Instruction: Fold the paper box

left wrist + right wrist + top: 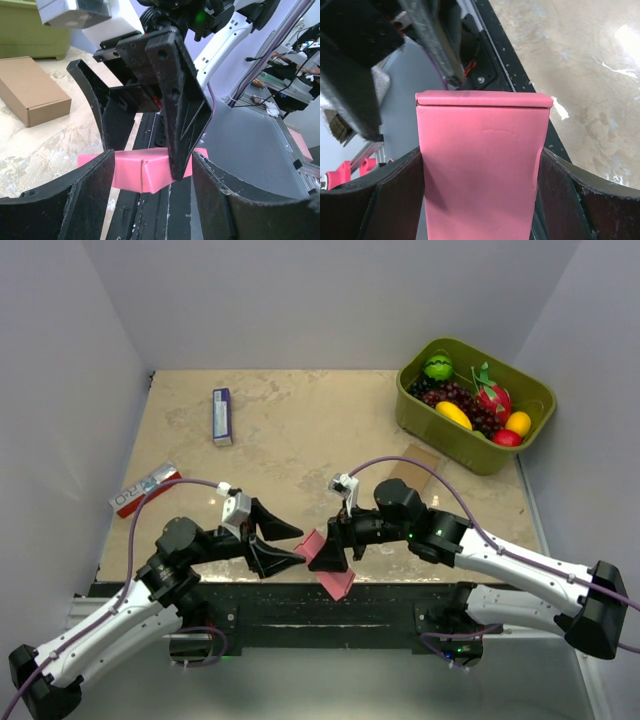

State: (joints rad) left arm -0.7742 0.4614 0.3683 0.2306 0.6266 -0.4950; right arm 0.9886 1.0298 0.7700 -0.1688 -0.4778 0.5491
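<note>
The paper box (328, 562) is a small pink-red packet, folded into a rectangular shape and held in the air over the table's near edge. My right gripper (342, 545) is shut on it. In the right wrist view the box (482, 170) fills the gap between both fingers (560, 190), with its folded end pointing away. My left gripper (302, 545) is open, and its fingertips sit on either side of the box's left end. In the left wrist view the box (140, 170) lies just beyond my open left gripper (152, 156), partly hidden by a right finger (175, 110).
A green bin (470, 455) of toy fruit stands at the back right. A brown cardboard box (415, 462) lies in front of it and also shows in the left wrist view (30, 95). A blue-and-white carton (222, 416) and a red-and-white packet (145, 488) lie to the left.
</note>
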